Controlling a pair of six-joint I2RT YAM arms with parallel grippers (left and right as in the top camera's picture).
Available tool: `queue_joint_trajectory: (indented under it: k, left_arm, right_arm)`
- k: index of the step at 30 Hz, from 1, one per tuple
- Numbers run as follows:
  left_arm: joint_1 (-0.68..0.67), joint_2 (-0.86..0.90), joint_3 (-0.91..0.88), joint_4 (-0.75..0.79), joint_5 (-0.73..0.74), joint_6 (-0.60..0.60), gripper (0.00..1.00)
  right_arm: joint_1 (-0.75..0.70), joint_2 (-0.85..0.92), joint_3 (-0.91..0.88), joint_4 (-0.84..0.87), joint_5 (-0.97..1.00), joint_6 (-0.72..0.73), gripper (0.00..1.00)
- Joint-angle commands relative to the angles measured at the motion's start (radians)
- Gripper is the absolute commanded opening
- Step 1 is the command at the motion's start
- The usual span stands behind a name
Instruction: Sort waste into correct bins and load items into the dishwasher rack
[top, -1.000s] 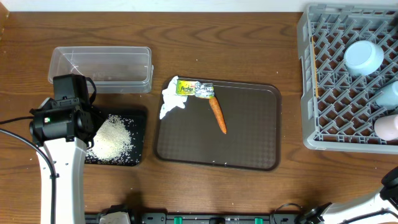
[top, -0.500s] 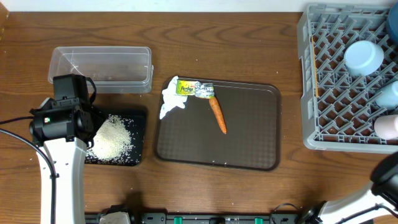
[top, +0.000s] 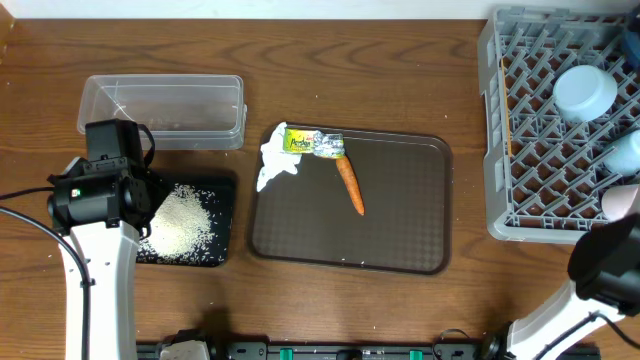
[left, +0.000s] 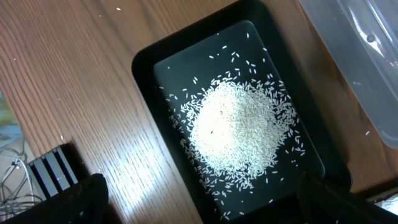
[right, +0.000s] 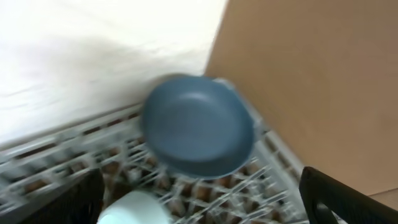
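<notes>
Overhead puts the carrot (top: 349, 184) slantwise; left gripper (left: 202, 200) and right gripper (right: 205, 200) gape wide, empty, so best pinch across its middle.

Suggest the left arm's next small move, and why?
Probably swing the open, empty left gripper right toward the tissue: rice already lies in the black tray beneath it, while tissue, wrapper and carrot sit unsorted at the brown tray.
</notes>
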Motion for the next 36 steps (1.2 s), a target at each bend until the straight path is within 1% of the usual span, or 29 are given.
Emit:
queue_joint_trajectory:
  k: [1, 3, 6, 15, 20, 23, 25, 27, 28, 32, 36]
  left_arm:
    - [0.006, 0.000, 0.011, -0.003, -0.002, -0.005, 0.99]
    - [0.006, 0.000, 0.011, -0.003, -0.002, -0.005, 0.99]
    - [0.006, 0.000, 0.011, -0.003, -0.002, -0.005, 0.99]
    - [0.006, 0.000, 0.011, -0.003, -0.002, -0.005, 0.99]
    - [0.006, 0.000, 0.011, -0.003, -0.002, -0.005, 0.99]
    - [0.006, 0.000, 0.011, -0.003, -0.002, -0.005, 0.99]
    - [0.006, 0.000, 0.011, -0.003, -0.002, -0.005, 0.99]
    - [0.006, 0.000, 0.011, -0.003, -0.002, -0.005, 0.99]
    - [0.006, 0.000, 0.011, -0.003, -0.002, -0.005, 0.99]
    - [0.006, 0.000, 0.011, -0.003, -0.002, -0.005, 0.99]
    - [0.006, 0.000, 0.011, -0.003, -0.002, -0.005, 0.99]
  right_arm:
    - [-0.004, 0.121, 0.079, -0.065, 0.046, -0.080, 0.99]
    - [-0.005, 0.177, 0.127, -0.101, 0.027, -0.088, 0.99]
    - [-0.005, 0.246, 0.179, -0.135, -0.064, -0.171, 0.99]
    - [-0.023, 0.373, 0.189, -0.094, -0.063, -0.203, 0.99]
    - [-0.045, 0.397, 0.190, -0.058, -0.055, -0.206, 0.98]
    - [-0.060, 0.399, 0.190, -0.036, -0.082, -0.236, 0.97]
    - [-0.072, 0.399, 0.190, -0.032, -0.127, -0.259, 0.93]
    - [-0.085, 0.403, 0.189, -0.029, -0.156, -0.259, 0.87]
    - [-0.092, 0.405, 0.189, -0.027, -0.172, -0.259, 0.86]
    - [-0.114, 0.423, 0.189, -0.027, -0.212, -0.257, 0.87]
    - [-0.124, 0.449, 0.189, -0.029, -0.212, -0.257, 0.88]
